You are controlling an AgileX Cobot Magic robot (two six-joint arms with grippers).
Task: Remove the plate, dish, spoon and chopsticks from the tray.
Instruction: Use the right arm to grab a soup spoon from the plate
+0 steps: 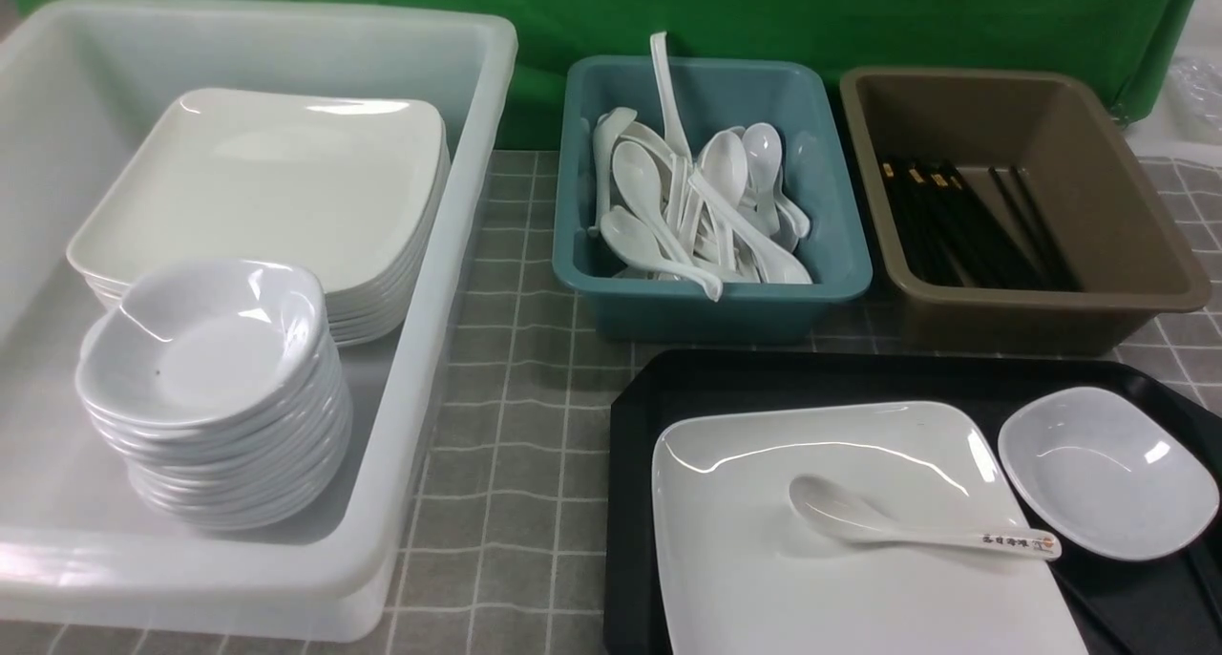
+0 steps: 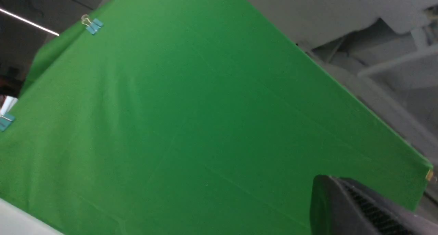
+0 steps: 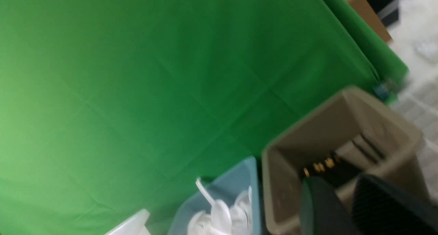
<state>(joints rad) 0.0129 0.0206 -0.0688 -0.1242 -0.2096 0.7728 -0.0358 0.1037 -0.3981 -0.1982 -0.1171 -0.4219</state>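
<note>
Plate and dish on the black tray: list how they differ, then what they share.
Size: the plate is far wider than the dish. Shape: the plate is flat, the dish bowl-like. Load: the plate carries the spoon, the dish is empty. Shared: both are glossy white, rounded-square, and sit on the tray.

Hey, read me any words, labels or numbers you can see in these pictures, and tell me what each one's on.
Spoon handle, lying on the plate: a short row of dark printed characters with an orange mark at the end, too small to read.
No other text, label or number shows in any view.
</note>
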